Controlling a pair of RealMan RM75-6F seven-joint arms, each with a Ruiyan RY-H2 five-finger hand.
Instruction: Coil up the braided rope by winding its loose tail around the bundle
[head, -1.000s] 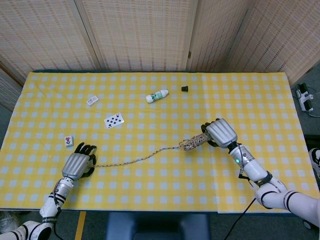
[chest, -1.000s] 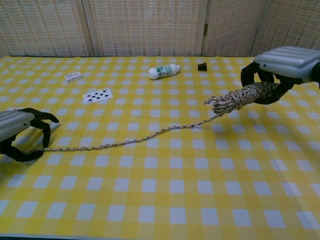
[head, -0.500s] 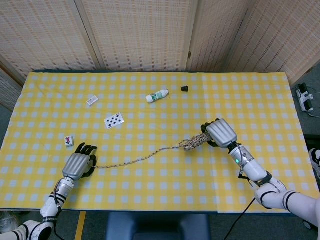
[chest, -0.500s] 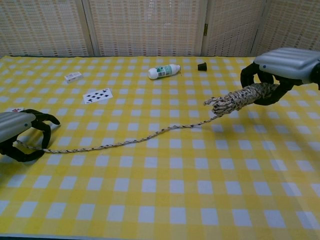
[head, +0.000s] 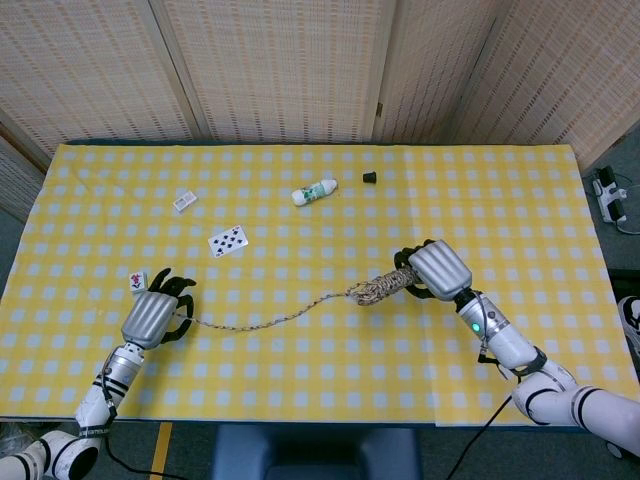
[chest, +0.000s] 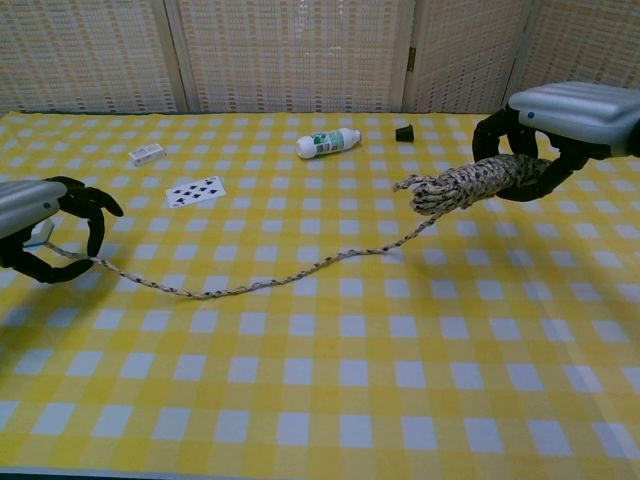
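Observation:
My right hand (head: 438, 270) (chest: 545, 130) grips a thick bundle of braided rope (head: 381, 287) (chest: 460, 186), held above the table right of centre. From the bundle's frayed left end a thin loose tail (head: 268, 319) (chest: 270, 281) sags to the yellow checked cloth and rises to my left hand (head: 152, 315) (chest: 40, 225). That hand pinches the tail's end, lifted off the table at the near left.
A white bottle (head: 314, 192) (chest: 328, 143) lies at the back centre, with a small black cap (head: 369, 177) (chest: 404, 132) to its right. A playing card (head: 228, 240) (chest: 196, 190), a small white box (head: 184, 201) (chest: 147, 153) and a tile (head: 137, 279) lie on the left.
My left hand has lifted and moved away from the near edge, raising the tail's end off the cloth. The right hand with the bundle has shifted slightly left.

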